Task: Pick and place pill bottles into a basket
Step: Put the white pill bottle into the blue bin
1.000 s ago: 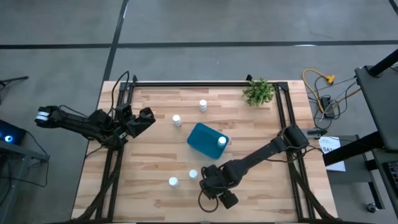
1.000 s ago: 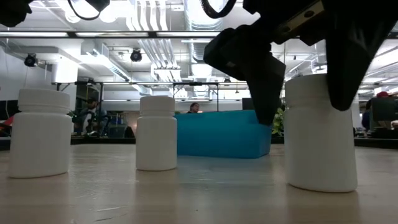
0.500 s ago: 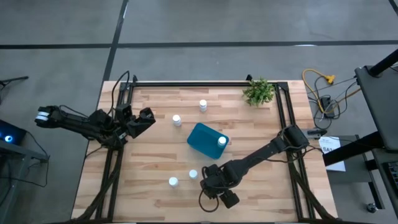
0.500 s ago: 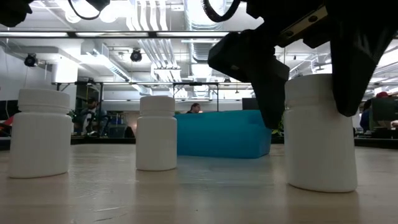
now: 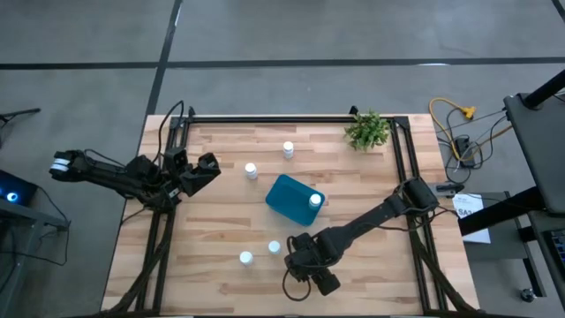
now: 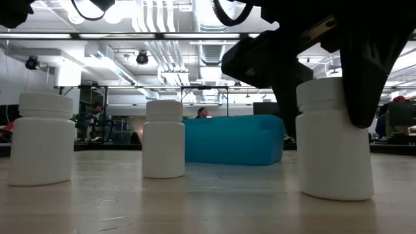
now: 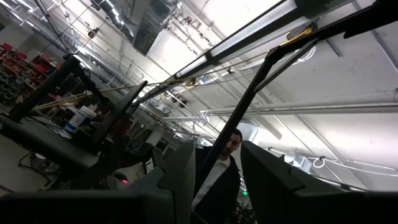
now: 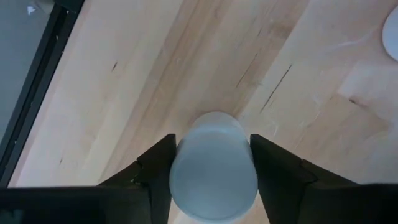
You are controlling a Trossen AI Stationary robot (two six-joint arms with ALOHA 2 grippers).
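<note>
My right gripper (image 5: 302,262) stands near the table's near edge, pointing down, shut on a white pill bottle (image 8: 214,165), which also shows in the low view (image 6: 335,162). The teal-blue basket (image 5: 287,196) sits mid-table with one bottle (image 5: 315,200) in it. Two bottles (image 5: 274,248) (image 5: 245,258) stand left of my right gripper, and two more (image 5: 251,170) (image 5: 288,148) stand beyond the basket. My left gripper (image 5: 208,167) waits open at the table's left side, above the table. My right gripper pinches the bottle's cap and upper body (image 6: 312,104) between its two fingers (image 8: 155,171), one on each side. The fingers come from above, pointing down. The bottle stands upright with its base (image 6: 335,194) on the table.
A green potted plant (image 5: 367,131) stands at the far right corner. Black frame rails (image 5: 402,159) run along the table's sides. The edge of a neighbouring bottle's cap (image 8: 392,28) shows in the right wrist view. People show in the room beyond the table.
My right gripper has stayed at the same height around the bottle, and its fingers have shut from a wider gap onto the bottle's sides. The bottle stays standing on the table.
</note>
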